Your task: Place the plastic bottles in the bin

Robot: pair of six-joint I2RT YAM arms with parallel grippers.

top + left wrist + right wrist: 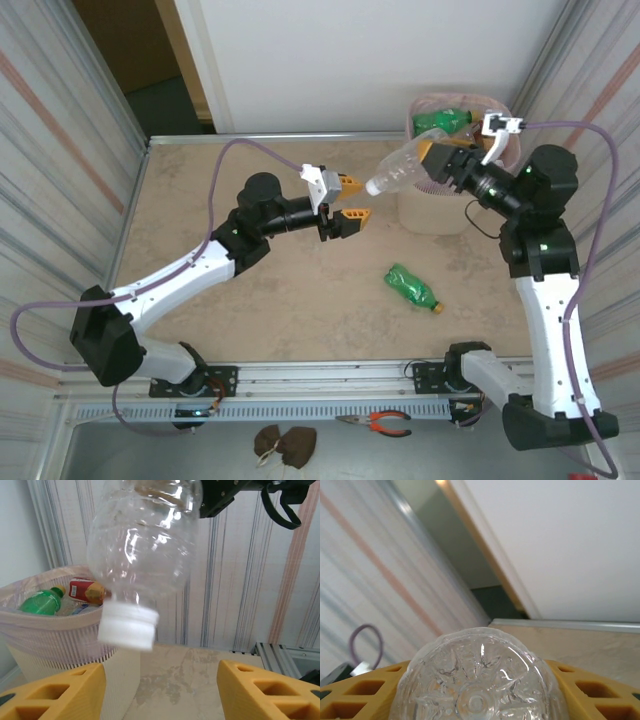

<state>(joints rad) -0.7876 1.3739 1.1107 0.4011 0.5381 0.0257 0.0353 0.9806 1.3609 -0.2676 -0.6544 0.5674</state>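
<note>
Beige marbled tabletop point(250, 300) is enclosed by striped side walls, with a white panel behind the far edge. From the near left corner the left arm is stretched diagonally toward the middle of the surface, its wrist turned level and pointed to the right. The left gripper point(351, 202) is held above the surface with its orange jaws standing apart and nothing gripped. Just beyond its fingertips the white cap of a clear bottle point(400, 172) is seen. This bottle is carried in the air, tilted cap-down toward the left.

A green bottle with an orange cap point(410, 287) is laid on its side right of the middle, nearer the near edge. Along the right edge the right arm is raised from the near right corner and bent at the elbow, its forearm directed leftward. The right gripper point(440, 160) is clamped on the base of the clear bottle, beside the bin point(430, 212). The bin is stood at the far right corner. Inside it a second green bottle point(440, 120) and a red-labelled bottle point(87, 591) are lodged.
</note>
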